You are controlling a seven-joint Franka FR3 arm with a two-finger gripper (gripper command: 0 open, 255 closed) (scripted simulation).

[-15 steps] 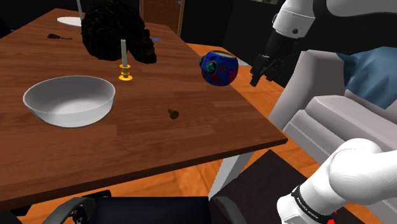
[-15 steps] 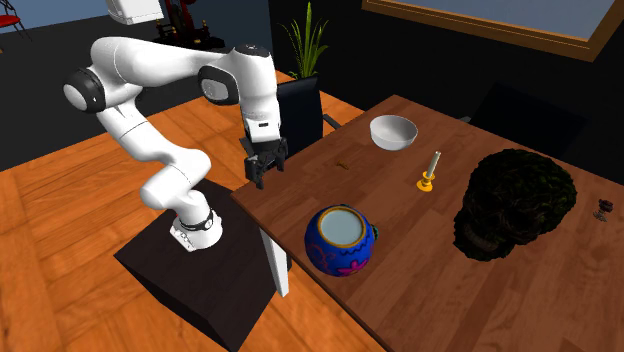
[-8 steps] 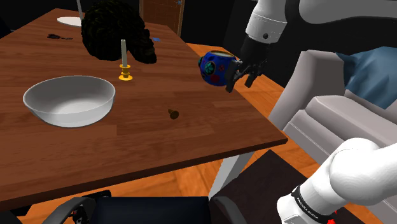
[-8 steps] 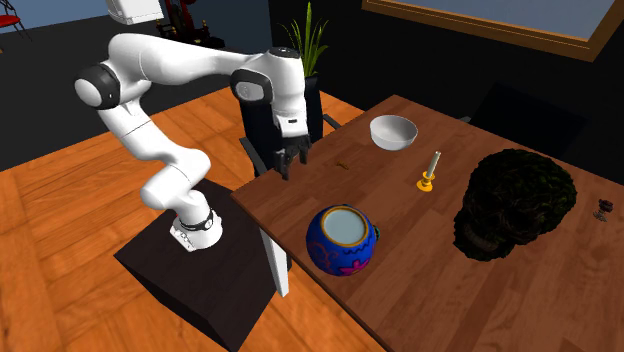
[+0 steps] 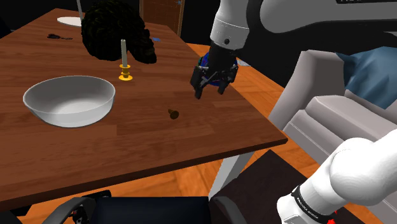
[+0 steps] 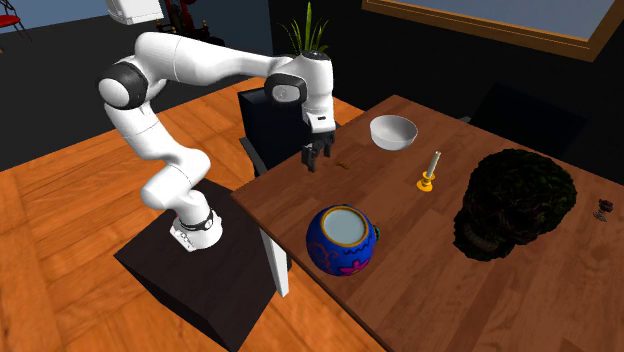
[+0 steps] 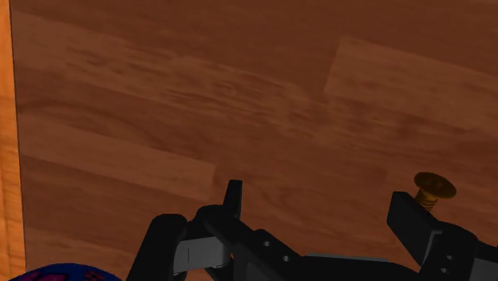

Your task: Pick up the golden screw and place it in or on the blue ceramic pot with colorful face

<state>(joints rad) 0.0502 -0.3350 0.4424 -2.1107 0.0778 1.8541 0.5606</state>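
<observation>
I am hovering my gripper [image 5: 208, 92] over the bench [image 5: 95, 146], pointing it down at the wood. I am holding it released, its fingers [image 7: 411, 219] standing well apart with nothing between them. I am carrying it wide like this because the screw [image 5: 172, 114] has not yet been grasped, and I judge a spread gap gives me room to straddle it.

The screw is lying on bare wood in the open part of the bench, between the bowl [image 5: 69, 100] and the edge nearest my stand. In the wrist view, the screw [image 7: 433, 188] is showing its golden head just beyond the tip of one finger, outside the gap and not inside it. So I am not lined up. I judge I am needing a sideways shift towards that finger before any descent, or else its tip could knock the screw and send it rolling.

The pot [image 6: 342, 240] is standing upright near the same edge, its mouth open upward and well apart from the screw. In the shoulder view, my hand is hiding most of the pot [image 5: 202, 62]. I judge its open top is making it an easy target for a drop from above.
</observation>
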